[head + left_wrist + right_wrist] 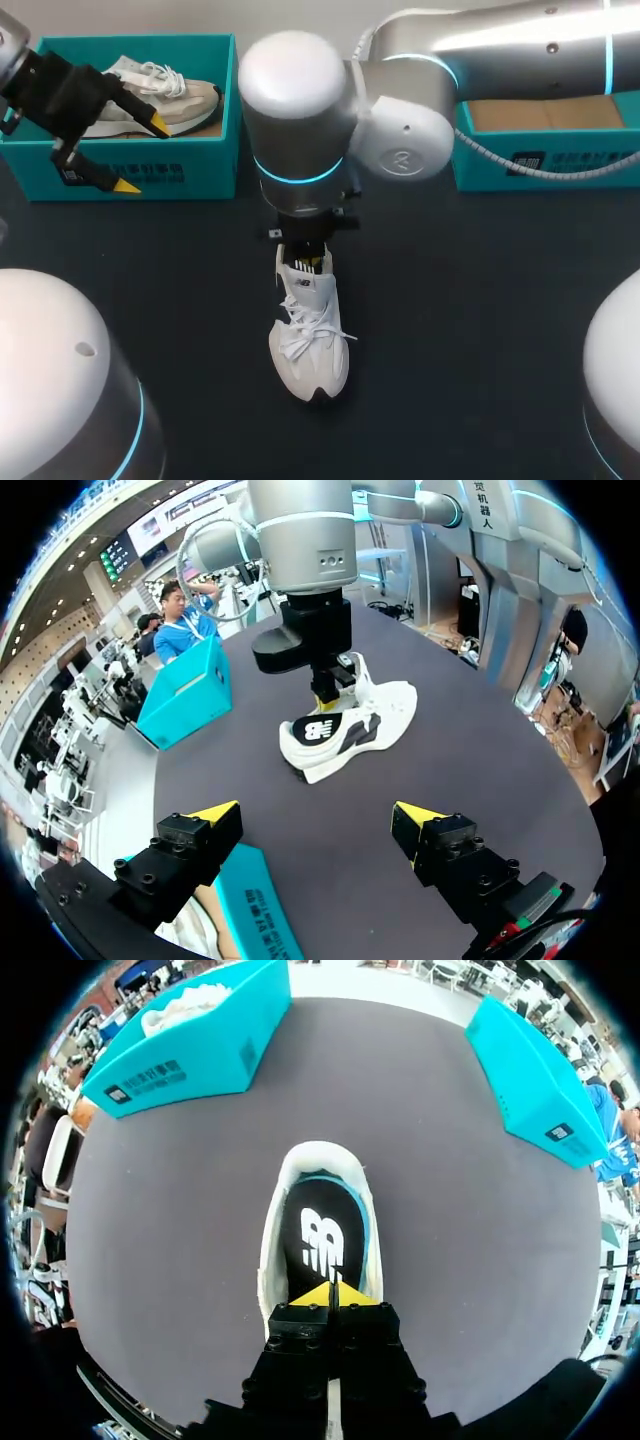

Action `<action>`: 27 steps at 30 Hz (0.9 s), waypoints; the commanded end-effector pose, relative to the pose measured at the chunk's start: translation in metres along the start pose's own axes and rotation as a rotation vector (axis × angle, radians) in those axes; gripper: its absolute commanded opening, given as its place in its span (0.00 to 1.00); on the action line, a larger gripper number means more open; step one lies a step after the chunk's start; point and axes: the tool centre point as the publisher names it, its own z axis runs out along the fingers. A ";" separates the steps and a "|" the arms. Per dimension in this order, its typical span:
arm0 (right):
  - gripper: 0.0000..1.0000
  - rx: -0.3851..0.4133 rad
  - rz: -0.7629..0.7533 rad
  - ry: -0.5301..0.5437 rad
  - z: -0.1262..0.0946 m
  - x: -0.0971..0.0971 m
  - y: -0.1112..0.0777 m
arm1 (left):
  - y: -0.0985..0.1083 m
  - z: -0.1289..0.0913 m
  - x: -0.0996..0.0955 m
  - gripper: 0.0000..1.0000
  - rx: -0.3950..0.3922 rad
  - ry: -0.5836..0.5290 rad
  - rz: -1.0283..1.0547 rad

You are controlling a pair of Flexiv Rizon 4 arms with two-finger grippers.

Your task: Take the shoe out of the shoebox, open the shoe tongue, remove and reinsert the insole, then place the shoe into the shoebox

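right claw [328, 1295]: narrow; yellow tips pressed together; it stands straight over the shoe's opening, mid-table
insole: black, white logo, teal edge; heel end lying in the shoe's heel, away from my tips, the rest running forward into the shoe
shoe [312, 350]: white, laced; upright on its sole on the dark table [480, 320], out of any box; toe pointing away from the right claw, toward the near edge in the head view
left claw [142, 155]: wide; 2 yellow tips well apart, nothing between them; held above the front wall of the left shoebox [180, 170], well apart from the shoe
left shoebox: teal, open, at the far left of the table; a 2nd shoe [170, 95], pale with white laces, lying inside
right box [500, 165]: teal, far right; brown card showing inside; my right arm passes above it
left wrist view: right claw and shoe ahead, across bare table; shoebox corner just under my own fingers
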 end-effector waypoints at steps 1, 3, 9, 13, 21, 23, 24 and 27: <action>0.00 0.016 0.003 -0.021 0.008 0.002 -0.003 | 0.000 0.000 0.001 1.00 -0.003 0.000 0.000; 0.00 0.030 0.002 -0.034 0.010 0.000 -0.005 | 0.000 0.000 0.001 1.00 -0.003 0.000 0.000; 0.00 0.060 -0.014 -0.075 0.019 -0.002 -0.007 | 0.000 0.000 0.001 1.00 -0.003 0.000 0.000; 0.00 0.084 -0.037 -0.096 0.032 -0.002 -0.007 | 0.000 0.000 0.001 1.00 -0.003 0.000 0.000; 0.00 0.123 -0.057 -0.072 0.052 0.009 -0.001 | 0.000 0.000 0.001 1.00 -0.003 0.000 0.000; 0.00 0.130 -0.062 -0.065 0.058 0.011 -0.002 | 0.000 0.000 0.001 1.00 -0.003 0.000 0.000; 0.00 0.134 -0.066 -0.058 0.060 0.012 -0.002 | 0.000 0.000 0.001 1.00 -0.003 0.000 0.000; 0.00 0.139 -0.068 -0.054 0.062 0.013 -0.002 | 0.000 0.000 0.001 1.00 -0.003 0.000 0.000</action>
